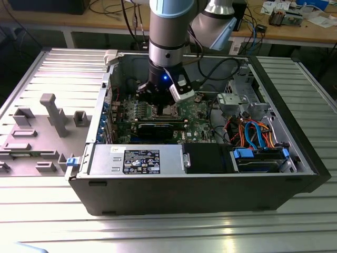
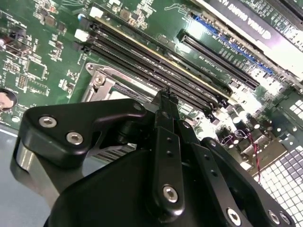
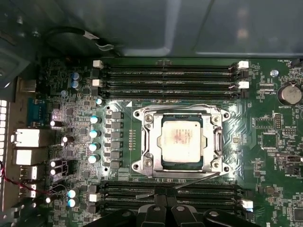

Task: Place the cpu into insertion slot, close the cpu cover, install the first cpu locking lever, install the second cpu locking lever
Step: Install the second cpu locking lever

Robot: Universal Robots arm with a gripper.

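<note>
The cpu [image 3: 180,139], a dull silver square chip, lies flat in the insertion slot [image 3: 179,166] on the green board. The cpu cover [image 3: 148,142], a silvery frame, lies down around the chip. One thin wire lever [image 3: 170,106] runs along the socket's edge by one bank of memory slots. A second wire lever [image 3: 201,179] lies slightly askew along the opposite edge, on the gripper's side. My gripper [image 3: 165,209] [image 2: 165,96] is shut with nothing in it, its tips just off that edge. In the exterior view the gripper [image 1: 160,101] hangs over the socket [image 1: 169,110] inside the computer case.
Long black memory slots [image 3: 170,78] [image 2: 151,61] flank the socket on two sides. A black card [image 1: 158,128] [image 2: 255,23] lies beside them, towards the power supply [image 1: 137,158]. Cables and a drive cage [image 1: 253,132] fill the case at the exterior view's right. Grey fixtures [image 1: 55,113] stand outside at its left.
</note>
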